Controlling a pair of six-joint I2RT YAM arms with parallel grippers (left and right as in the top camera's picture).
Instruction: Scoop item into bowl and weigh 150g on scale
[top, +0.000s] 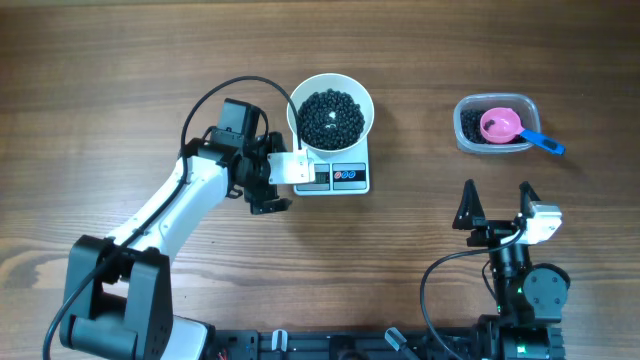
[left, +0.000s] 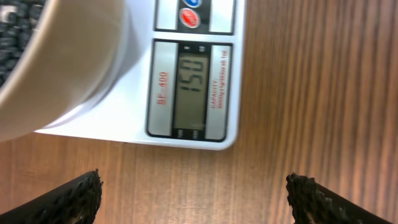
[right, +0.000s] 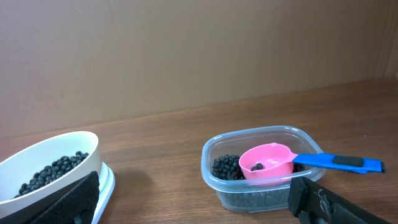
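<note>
Fingers of left gripper stand wide apart, empty. One scale just ahead of them, reading 150, bears one bowl of black beans. Fingers of right gripper stand wide apart, empty; one tub and one scoop lie ahead.

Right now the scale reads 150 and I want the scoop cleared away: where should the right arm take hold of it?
By the blue handle of the scoop: it juts over the tub's rim, slim and nearly level. Come from above on the near side, fingers across its width.
</note>
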